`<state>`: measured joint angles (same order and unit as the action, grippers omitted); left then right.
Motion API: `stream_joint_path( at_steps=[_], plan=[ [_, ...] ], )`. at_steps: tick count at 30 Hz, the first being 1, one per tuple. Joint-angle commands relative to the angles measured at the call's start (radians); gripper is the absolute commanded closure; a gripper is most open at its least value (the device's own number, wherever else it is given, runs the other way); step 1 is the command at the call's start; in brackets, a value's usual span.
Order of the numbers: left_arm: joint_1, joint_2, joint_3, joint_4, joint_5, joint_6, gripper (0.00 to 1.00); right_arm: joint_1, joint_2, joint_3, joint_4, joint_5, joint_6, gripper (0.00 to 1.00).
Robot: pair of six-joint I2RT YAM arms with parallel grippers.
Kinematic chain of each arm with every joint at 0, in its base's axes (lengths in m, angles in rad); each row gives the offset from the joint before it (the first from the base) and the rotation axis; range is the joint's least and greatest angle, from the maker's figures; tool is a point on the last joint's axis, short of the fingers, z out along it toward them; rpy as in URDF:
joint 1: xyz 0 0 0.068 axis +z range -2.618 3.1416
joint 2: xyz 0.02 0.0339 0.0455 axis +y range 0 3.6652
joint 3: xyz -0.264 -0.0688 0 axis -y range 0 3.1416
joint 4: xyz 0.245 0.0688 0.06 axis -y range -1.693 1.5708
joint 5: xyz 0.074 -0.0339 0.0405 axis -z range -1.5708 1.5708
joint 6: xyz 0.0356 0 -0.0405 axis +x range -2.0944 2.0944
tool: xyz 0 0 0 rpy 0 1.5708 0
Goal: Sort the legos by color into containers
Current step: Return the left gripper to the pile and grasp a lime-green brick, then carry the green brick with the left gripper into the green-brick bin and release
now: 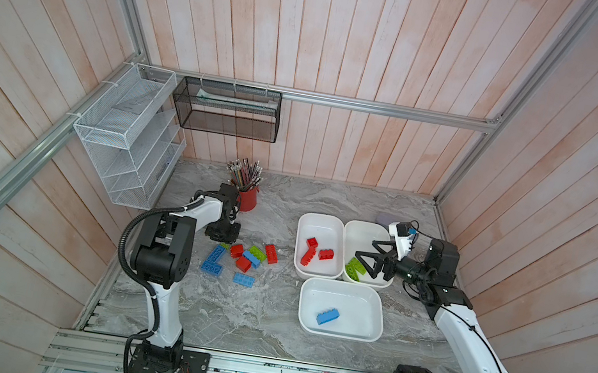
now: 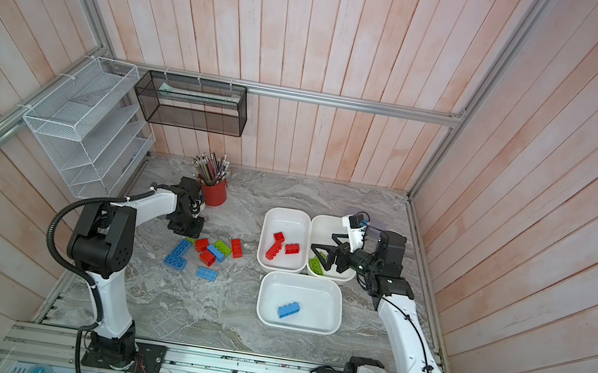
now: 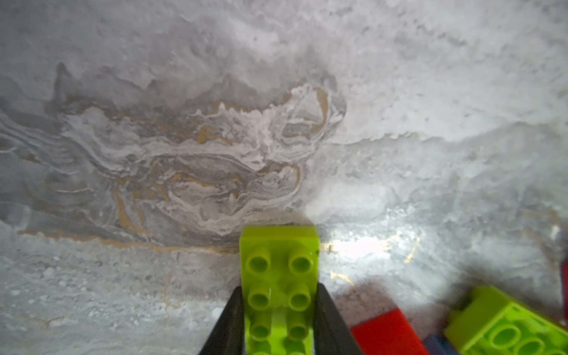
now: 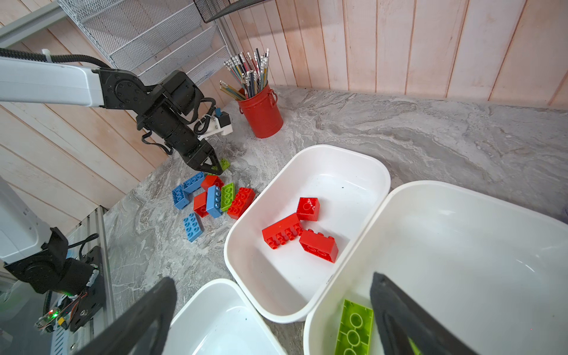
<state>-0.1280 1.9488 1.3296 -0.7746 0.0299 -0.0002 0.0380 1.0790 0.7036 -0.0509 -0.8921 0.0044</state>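
Red pencil cup (image 1: 247, 200) on marble tbl (image 1: 226, 319); white rack (image 1: 125, 134), blk basket (image 1: 227, 112) hung on rails.

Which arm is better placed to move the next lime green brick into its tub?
Left. Its fingers clamp a lime green brick beside the pile; the right gripper hangs open over the tub of green bricks, away from the pile.

Left arm (image 1: 203, 207) low, jaws clamped; right arm (image 1: 462, 340) hovers, jaws wide.
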Motion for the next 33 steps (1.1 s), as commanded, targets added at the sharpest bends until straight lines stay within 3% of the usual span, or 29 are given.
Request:
stream_joint_path(
  at_steps=[1, 8, 13, 20, 27, 33],
  plan=[
    [0.0, -0.069, 0.028, -0.035, 0.033, -0.024, 0.71, 0.005, 0.01, 0.0, 0.02, -0.045, 0.016, 0.02],
    [-0.08, -0.205, 0.112, -0.114, 0.08, -0.07, 0.71, 0.011, 0.012, 0.013, 0.005, -0.03, 0.011, 0.02],
    [-0.257, -0.23, 0.179, -0.069, 0.199, -0.156, 0.71, 0.008, 0.028, 0.049, -0.036, -0.011, -0.004, 0.02],
    [-0.481, -0.031, 0.397, 0.025, 0.321, -0.222, 0.71, -0.036, 0.015, 0.092, -0.142, 0.017, -0.044, 0.02],
    [-0.583, 0.197, 0.618, 0.044, 0.367, -0.229, 0.71, -0.1, -0.019, 0.078, -0.16, 0.026, -0.033, 0.02],
    [-0.652, 0.33, 0.711, 0.118, 0.371, -0.242, 0.71, -0.115, -0.039, 0.062, -0.146, 0.042, -0.02, 0.02]
  ],
)
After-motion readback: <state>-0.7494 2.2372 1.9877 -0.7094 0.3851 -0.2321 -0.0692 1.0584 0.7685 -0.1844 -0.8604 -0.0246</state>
